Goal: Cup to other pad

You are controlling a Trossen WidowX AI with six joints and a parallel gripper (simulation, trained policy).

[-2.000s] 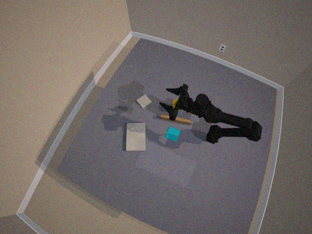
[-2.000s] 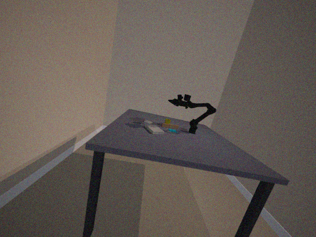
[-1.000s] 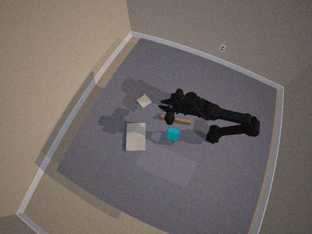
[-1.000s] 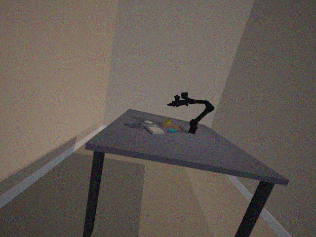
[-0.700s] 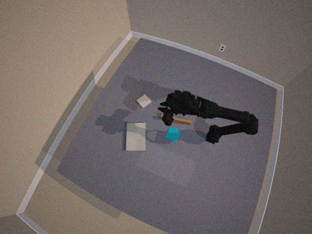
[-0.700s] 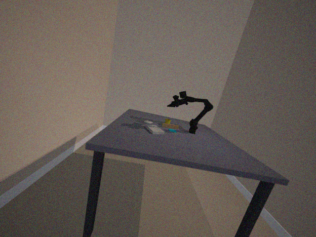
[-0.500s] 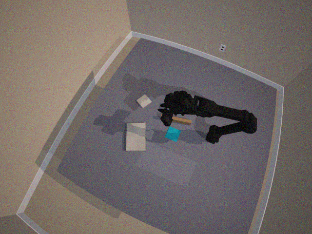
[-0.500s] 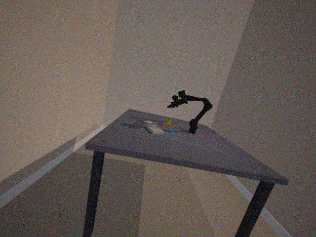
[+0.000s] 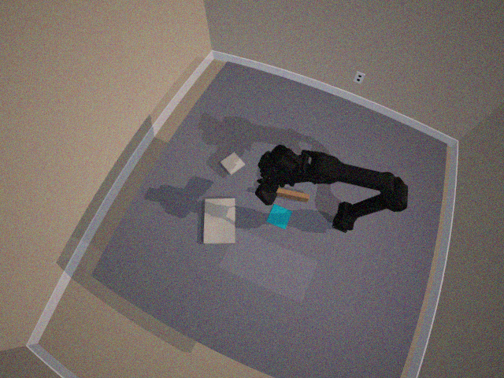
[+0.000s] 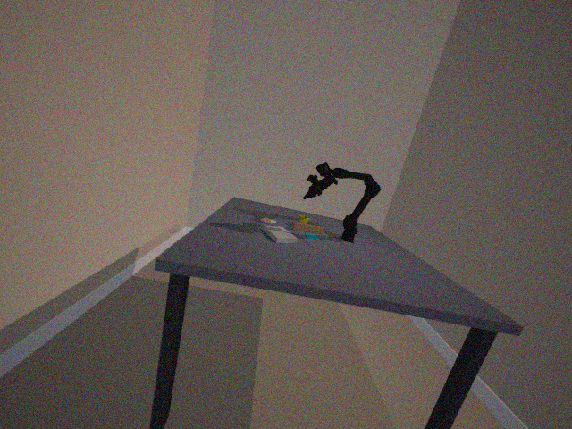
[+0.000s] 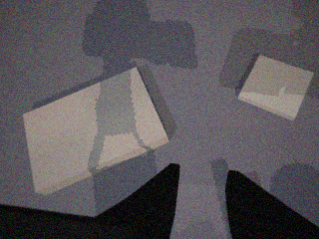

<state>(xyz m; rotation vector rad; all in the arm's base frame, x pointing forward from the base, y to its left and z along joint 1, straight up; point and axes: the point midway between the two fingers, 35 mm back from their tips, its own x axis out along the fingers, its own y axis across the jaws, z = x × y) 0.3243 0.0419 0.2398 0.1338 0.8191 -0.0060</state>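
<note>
My claw (image 9: 261, 164) (image 10: 304, 198) (image 11: 202, 176) hangs high, fingers slightly apart, nothing between — likely cup, yellow (image 10: 303, 220), on table (image 10: 323, 272) below; probably back under my wrist — reach down and back

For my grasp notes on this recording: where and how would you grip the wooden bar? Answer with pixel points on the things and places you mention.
Probably mid-length on the wooden bar (image 9: 293, 194) (image 10: 308, 228), from straight above, fingers closing across its narrow width: it is long and slim, and lies lengthwise on the table (image 10: 323, 272).
</note>
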